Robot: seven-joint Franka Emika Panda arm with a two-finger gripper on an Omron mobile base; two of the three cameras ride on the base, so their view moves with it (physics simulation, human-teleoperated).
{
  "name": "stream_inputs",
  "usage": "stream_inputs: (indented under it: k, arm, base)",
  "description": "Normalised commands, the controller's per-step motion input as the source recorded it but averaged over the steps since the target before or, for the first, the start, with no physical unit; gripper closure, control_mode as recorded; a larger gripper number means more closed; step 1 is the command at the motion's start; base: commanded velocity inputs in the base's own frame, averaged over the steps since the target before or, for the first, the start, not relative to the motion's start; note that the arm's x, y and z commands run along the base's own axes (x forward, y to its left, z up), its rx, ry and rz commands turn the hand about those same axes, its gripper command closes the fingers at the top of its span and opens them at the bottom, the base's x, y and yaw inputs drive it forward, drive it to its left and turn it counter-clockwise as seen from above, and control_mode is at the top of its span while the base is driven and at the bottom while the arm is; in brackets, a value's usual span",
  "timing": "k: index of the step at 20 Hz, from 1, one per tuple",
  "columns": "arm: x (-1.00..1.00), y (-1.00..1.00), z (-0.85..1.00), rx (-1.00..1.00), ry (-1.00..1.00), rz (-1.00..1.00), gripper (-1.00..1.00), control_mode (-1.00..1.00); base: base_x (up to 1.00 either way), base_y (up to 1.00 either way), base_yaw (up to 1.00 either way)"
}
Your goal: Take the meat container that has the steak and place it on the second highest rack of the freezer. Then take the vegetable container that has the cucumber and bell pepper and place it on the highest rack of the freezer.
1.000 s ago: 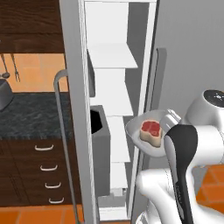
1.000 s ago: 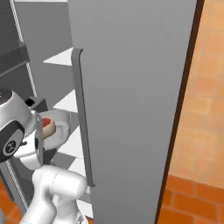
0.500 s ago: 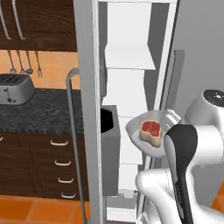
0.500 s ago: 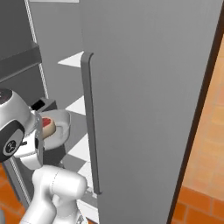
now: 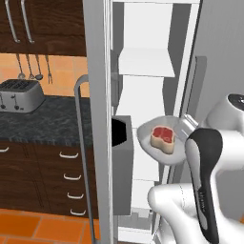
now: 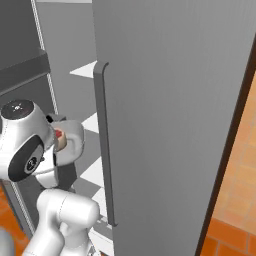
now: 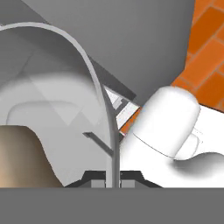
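Observation:
The meat container (image 5: pixel 157 147), a shallow grey tray, hangs level in front of the open freezer (image 5: pixel 143 62) at mid height. The steak (image 5: pixel 163 137) lies in it, pink-red with a tan rim. My gripper (image 5: pixel 187 123) is shut on the tray's right rim. In the hand view that thin rim (image 7: pixel 98 83) runs up between my fingertips (image 7: pixel 113 181), and the steak's tan fat (image 7: pixel 19 155) shows at lower left. From the right base view the steak (image 6: pixel 59 138) and the tray (image 6: pixel 76 145) peek out behind my hand. The vegetable container, cucumber and bell pepper are out of view.
The freezer's open door (image 5: pixel 97 95) stands left of the tray, with a bar handle (image 5: pixel 82 157) and a dark door bin (image 5: pixel 122 162). A closed grey door (image 6: pixel 170 115) with a long handle (image 6: pixel 104 145) flanks the right. A toaster (image 5: pixel 20 95) sits on the dark counter.
The whole picture has shifted, so the base has moved: the freezer now sits further right in the left base view. The tray stays held the same way at the arm.

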Motion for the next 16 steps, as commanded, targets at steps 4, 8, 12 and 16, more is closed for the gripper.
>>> stream_inputs:
  k: [4, 8, 12, 16]
  arm:
    - [0.89, -0.16, 0.00, 0.15, 0.00, 0.00, 1.00, -1.00]
    - [0.64, -0.17, 0.03, 0.08, 0.01, -0.09, 1.00, -1.00]
    - [0.70, -0.01, -0.01, 0.06, 0.00, -0.11, 1.00, -1.00]
    - [0.30, -0.05, -0.01, 0.00, -0.01, -0.10, 1.00, -1.00]
  base:
    - [0.00, 0.00, 0.00]
    - [0.00, 0.00, 0.00]
    - [0.00, 0.00, 0.00]
    - [0.00, 0.00, 0.00]
